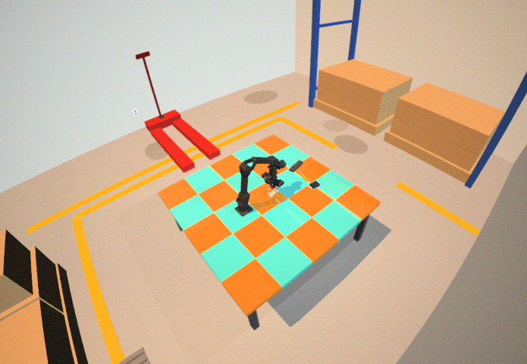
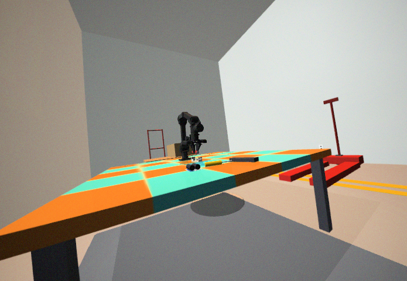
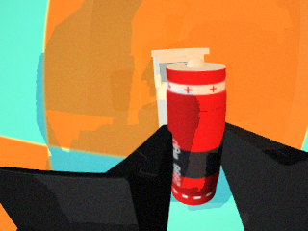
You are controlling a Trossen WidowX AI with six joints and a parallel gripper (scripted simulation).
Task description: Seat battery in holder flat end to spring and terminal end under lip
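Note:
A red battery [image 3: 194, 103] [image 2: 195, 152] with a white plus band and a dark band is between the fingers. In the wrist view its pale terminal end points to the top of the picture and its other end toward the bottom. My gripper [image 3: 192, 131] [image 1: 271, 185] is shut on it. The small white holder [image 3: 163, 112] [image 1: 272, 192] [image 2: 197, 159] sits on the table below the battery. Its far end wall shows past the terminal end in the wrist view; the battery hides much of the rest. In the exterior view the battery appears above the holder.
A dark oblong block [image 1: 296, 166] [image 2: 244, 159], a thin yellow tool [image 1: 302, 174] [image 2: 213, 163] and a small black object with two round ends [image 1: 314, 184] [image 2: 193, 167] lie on the checkered table [image 1: 251, 285] beyond the holder from the arm's base [image 1: 243, 208].

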